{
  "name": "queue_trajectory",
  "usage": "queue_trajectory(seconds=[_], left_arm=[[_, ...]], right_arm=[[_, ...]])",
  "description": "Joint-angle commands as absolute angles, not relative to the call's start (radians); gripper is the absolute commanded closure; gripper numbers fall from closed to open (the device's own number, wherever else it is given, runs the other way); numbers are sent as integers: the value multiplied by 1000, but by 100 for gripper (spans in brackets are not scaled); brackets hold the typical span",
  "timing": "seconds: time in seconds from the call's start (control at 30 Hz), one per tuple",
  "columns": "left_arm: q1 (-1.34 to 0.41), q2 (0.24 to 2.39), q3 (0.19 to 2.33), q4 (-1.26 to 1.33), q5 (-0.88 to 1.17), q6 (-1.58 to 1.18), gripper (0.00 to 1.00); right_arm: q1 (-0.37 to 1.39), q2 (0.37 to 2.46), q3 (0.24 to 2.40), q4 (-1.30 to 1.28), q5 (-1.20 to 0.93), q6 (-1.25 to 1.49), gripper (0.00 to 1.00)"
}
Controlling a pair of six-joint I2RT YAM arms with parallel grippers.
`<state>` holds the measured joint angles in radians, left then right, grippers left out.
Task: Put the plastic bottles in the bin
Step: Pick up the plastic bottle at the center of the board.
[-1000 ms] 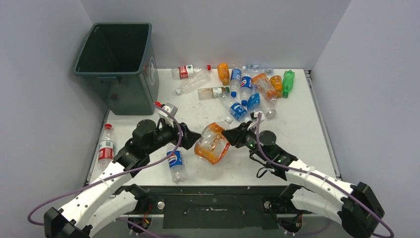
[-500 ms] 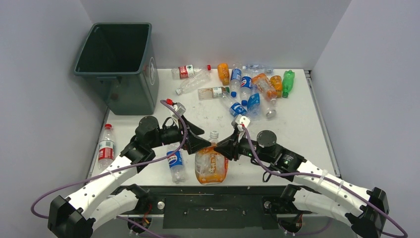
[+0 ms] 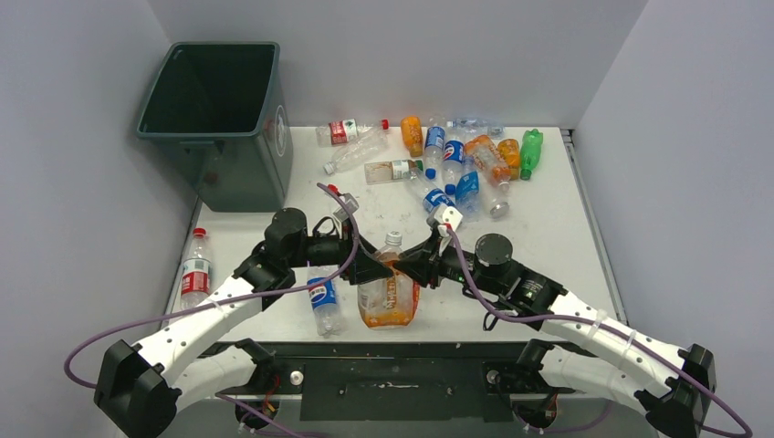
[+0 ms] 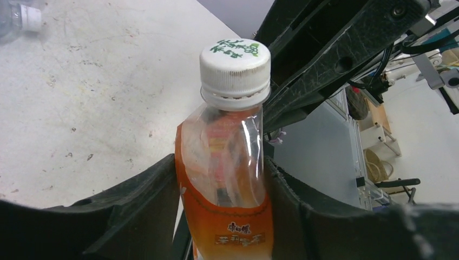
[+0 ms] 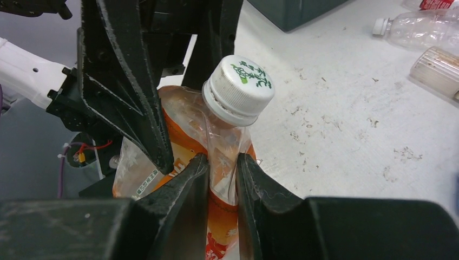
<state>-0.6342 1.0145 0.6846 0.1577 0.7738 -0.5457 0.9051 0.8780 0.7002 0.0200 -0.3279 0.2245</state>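
Observation:
A crumpled bottle with an orange label and a white cap (image 3: 390, 292) stands upright near the table's front middle. My left gripper (image 3: 377, 267) is closing on its shoulder from the left, and in the left wrist view both fingers (image 4: 157, 200) are around the bottle (image 4: 224, 162). From the right, my right gripper (image 3: 411, 265) is shut on the squashed neck below the cap (image 5: 241, 86), its fingers (image 5: 189, 179) pinching the plastic. The dark green-grey bin (image 3: 242, 173) stands open at the far left. Several more plastic bottles (image 3: 456, 164) lie heaped at the back.
A blue-labelled bottle (image 3: 322, 301) lies just left of the held one, under the left arm. A red-labelled bottle (image 3: 194, 269) lies at the table's left edge. Clear bottles (image 3: 360, 146) lie between the bin and the heap. Grey walls enclose the table.
The bottle has gone from tilted to upright and shifted slightly forward. My left gripper has moved right and is closing from wide open onto it. The right gripper has kept its hold throughout.

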Motion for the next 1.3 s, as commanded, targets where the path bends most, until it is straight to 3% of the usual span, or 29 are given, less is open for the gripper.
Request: queue_trajectory(seconds=[0.0,0.03,0.07,0.17,0.23,0.3,0.4,0.63,0.9,1.07,1.1,1.13,1.23,1.27], left_arm=[[-640,1004,739,178,796,-532,55],[-641,1001,739,179,791,-531,59],[-641,996,739,182,785,-529,63],[-641,965,731,208,753,-534,73],[-640,934,722,251,729,-550,81],[-638,900,716,291,698,-560,87],[-637,857,714,330,675,-568,91],[-632,816,693,491,681,-635,94],[-635,893,701,671,716,-771,94],[-637,910,709,684,714,-786,95],[-637,908,710,681,711,-786,92],[-637,903,711,672,708,-784,79],[-635,871,714,635,673,-755,22],[-635,854,715,617,642,-738,11]], right_arm=[[913,871,763,54,-313,209,95],[912,872,766,49,-308,216,94],[912,871,769,46,-305,223,83],[912,858,771,36,-303,258,28],[911,835,759,41,-290,287,10],[908,807,740,51,-290,318,1],[887,767,705,77,-322,372,10],[746,736,547,365,-623,601,10],[745,855,449,765,-754,828,3],[759,894,439,832,-758,845,36],[760,889,439,823,-755,835,41],[759,882,441,807,-748,822,44],[761,841,462,715,-724,753,49],[761,824,474,676,-713,724,50]])
